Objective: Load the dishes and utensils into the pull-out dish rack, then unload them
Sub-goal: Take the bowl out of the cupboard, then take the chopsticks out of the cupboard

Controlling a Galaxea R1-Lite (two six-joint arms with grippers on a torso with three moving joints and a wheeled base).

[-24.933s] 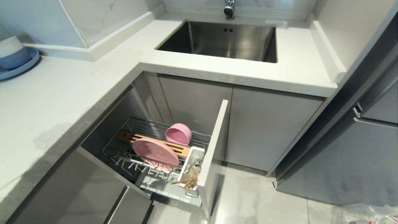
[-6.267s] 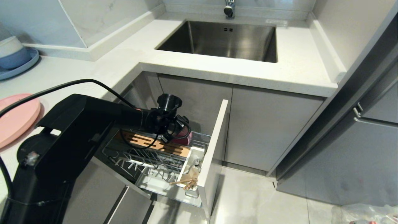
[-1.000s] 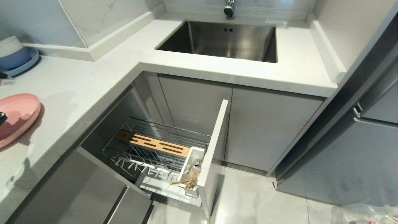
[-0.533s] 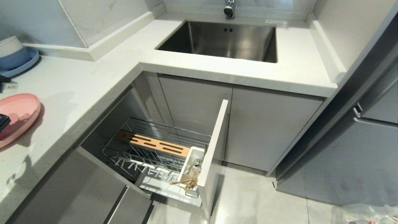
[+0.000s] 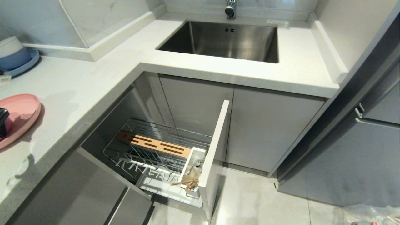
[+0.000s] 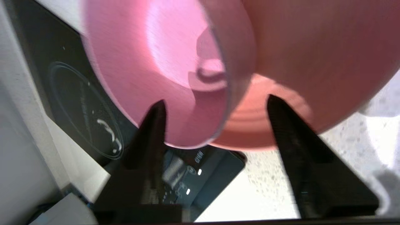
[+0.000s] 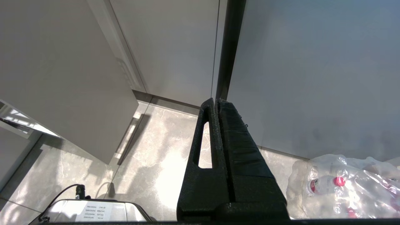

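Observation:
The pink bowl [image 6: 162, 62] lies tilted in the pink plate [image 6: 253, 131] on the counter. My left gripper [image 6: 215, 103] is open and straddles the bowl's rim, one finger on the inner side and the other over the plate, neither pressing. In the head view only the plate [image 5: 18, 112] and a dark tip of the left gripper [image 5: 2, 122] show at the far left edge. The pull-out dish rack [image 5: 125, 147] stands open with no dishes in it. The chopsticks [image 5: 184, 183] and fork [image 5: 195, 163] stand in its white cup. My right gripper [image 7: 216, 101] is shut and parked above the floor.
A black cooktop [image 6: 78, 103] is set into the counter beside the plate. A blue plate with bowls [image 5: 15, 57] stands further back, and the sink [image 5: 225, 40] is at the far side. The rack's grey front panel [image 5: 215, 153] juts into the aisle. A bag of bottles [image 7: 343, 181] lies on the floor.
The left gripper's dark tip now shows a little more over the pink plate at the left edge. The rack and its utensils are as before.

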